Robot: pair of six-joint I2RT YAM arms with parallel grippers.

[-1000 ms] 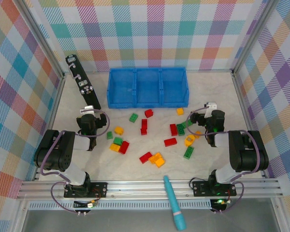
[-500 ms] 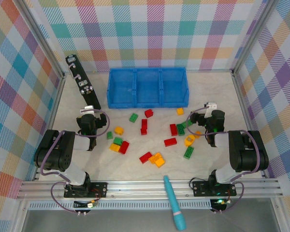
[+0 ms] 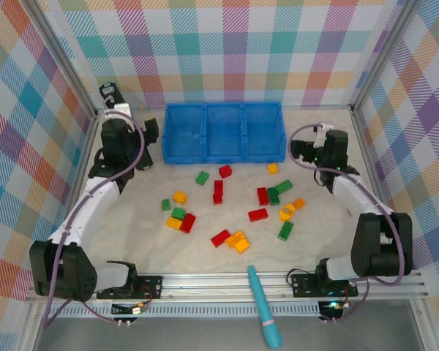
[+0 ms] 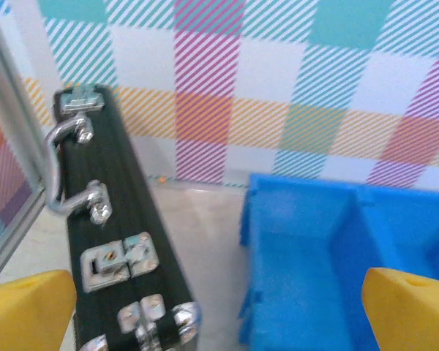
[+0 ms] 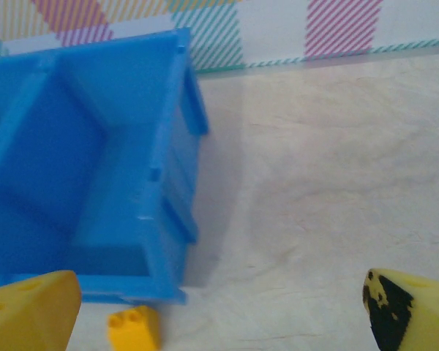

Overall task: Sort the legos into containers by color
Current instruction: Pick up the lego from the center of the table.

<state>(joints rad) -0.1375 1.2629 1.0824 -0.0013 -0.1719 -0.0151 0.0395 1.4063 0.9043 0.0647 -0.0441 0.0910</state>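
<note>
1. Two pairs of fingers are standing wide apart, and neither pair is holding anything.
2. My left fingers are hovering at the far left of the bench, over the gap between the black bar with its metal fittings and the left end of the blue tray.
3. My right fingers are hovering at the tray's right end, with its right wall and a stretch of bare bench lying between the tips.
4. A yellow lego is lying on the bench just beside the tray's near right corner, close to one of my right fingertips in the wrist view.
5. The legos are lying scattered on the bench in front of the tray, between my two arms, with red, green and yellow-orange mixed together and several touching one another.
6. The three compartments are sitting side by side along the far part of the bench, apart from the scattered bricks.
7. A teal pen-like tool is lying across the near rail, well apart from both pairs of fingers.
</note>
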